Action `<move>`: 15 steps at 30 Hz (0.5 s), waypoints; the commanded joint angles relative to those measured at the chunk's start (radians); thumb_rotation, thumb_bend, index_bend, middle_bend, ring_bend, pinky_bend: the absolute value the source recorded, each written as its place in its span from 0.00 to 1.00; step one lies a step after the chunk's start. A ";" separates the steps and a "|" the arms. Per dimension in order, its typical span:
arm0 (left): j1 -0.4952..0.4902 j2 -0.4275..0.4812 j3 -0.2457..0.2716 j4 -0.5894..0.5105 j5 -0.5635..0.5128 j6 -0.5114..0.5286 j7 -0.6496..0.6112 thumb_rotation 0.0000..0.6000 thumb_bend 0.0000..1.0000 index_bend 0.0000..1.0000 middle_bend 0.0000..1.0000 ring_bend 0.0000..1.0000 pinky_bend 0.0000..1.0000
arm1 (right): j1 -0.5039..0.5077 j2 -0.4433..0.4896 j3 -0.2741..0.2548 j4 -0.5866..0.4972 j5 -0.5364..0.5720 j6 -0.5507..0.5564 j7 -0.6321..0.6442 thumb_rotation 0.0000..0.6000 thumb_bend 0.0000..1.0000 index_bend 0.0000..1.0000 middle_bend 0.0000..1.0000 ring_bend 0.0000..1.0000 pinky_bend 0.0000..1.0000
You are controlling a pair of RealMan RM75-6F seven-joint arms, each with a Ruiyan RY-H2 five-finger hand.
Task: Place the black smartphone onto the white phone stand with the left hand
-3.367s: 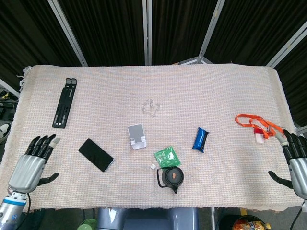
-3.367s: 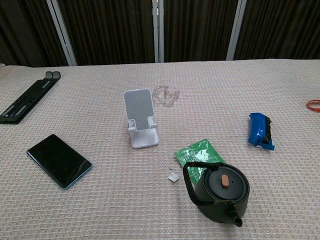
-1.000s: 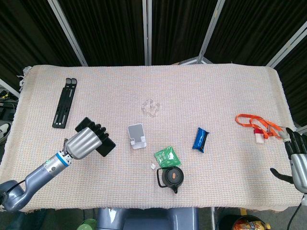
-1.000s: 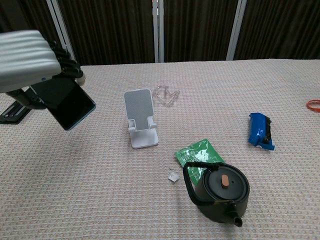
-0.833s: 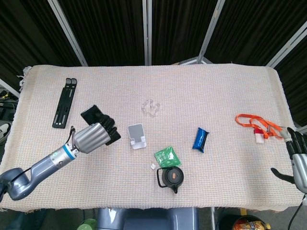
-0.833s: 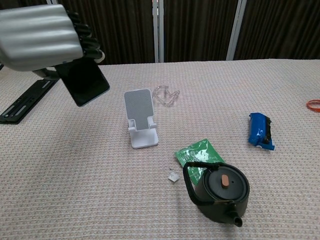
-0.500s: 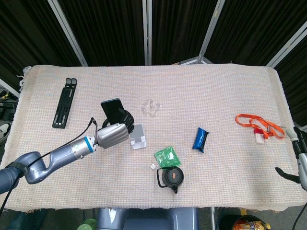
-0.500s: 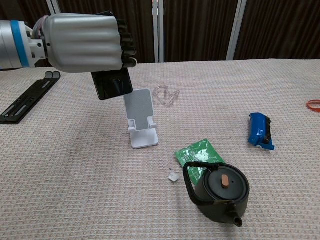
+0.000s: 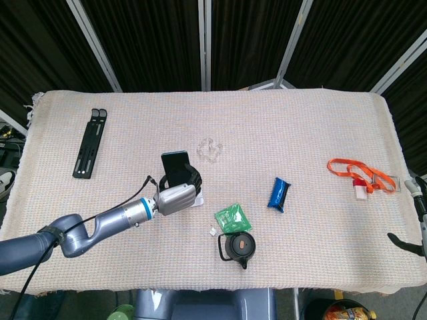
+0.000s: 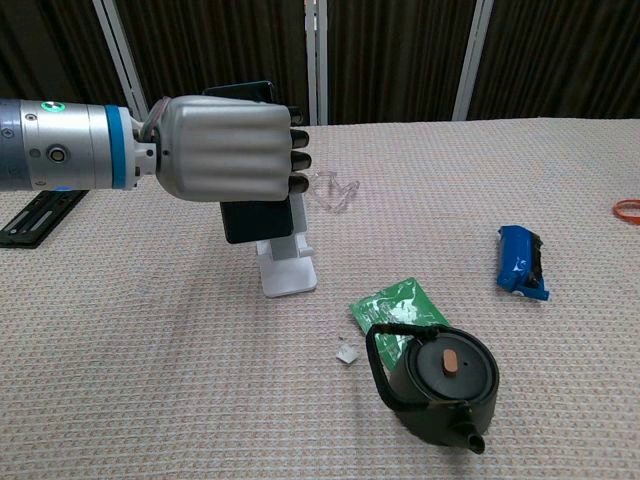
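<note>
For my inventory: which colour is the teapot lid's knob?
Brownish-orange knob on the black round teapot; chest view shows best.

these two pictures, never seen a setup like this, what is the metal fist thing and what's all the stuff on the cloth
It is a robot with two arms, each ending in a mechanical hand. One picture looks down from its head, the other looks forward from its chest.

The silver fist is the left hand. It grips a black smartphone upright, right over a white phone stand, which it is meant to set the phone on. The right hand barely shows at the cloth's edge, but it is open and empty.

On the woven tablecloth lie a black teapot, a green packet, a blue wrapper, an orange lanyard, a clear plastic piece and a black folding bracket.
</note>
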 commanded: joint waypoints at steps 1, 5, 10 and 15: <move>-0.003 -0.016 0.000 0.005 -0.019 -0.014 0.020 1.00 0.15 0.55 0.35 0.45 0.41 | 0.001 0.001 0.001 0.001 0.002 -0.002 0.004 1.00 0.00 0.00 0.00 0.00 0.00; -0.006 -0.032 -0.001 0.005 -0.039 -0.024 0.046 1.00 0.15 0.55 0.34 0.44 0.40 | 0.002 0.002 0.002 0.006 0.004 -0.007 0.013 1.00 0.00 0.00 0.00 0.00 0.00; -0.005 -0.069 -0.005 0.020 -0.077 -0.022 0.087 1.00 0.15 0.55 0.34 0.44 0.40 | 0.000 0.005 0.002 0.008 0.001 -0.005 0.023 1.00 0.00 0.00 0.00 0.00 0.00; -0.007 -0.081 -0.009 0.023 -0.109 -0.022 0.112 1.00 0.15 0.55 0.34 0.44 0.40 | 0.000 0.006 0.003 0.010 0.004 -0.007 0.026 1.00 0.00 0.00 0.00 0.00 0.00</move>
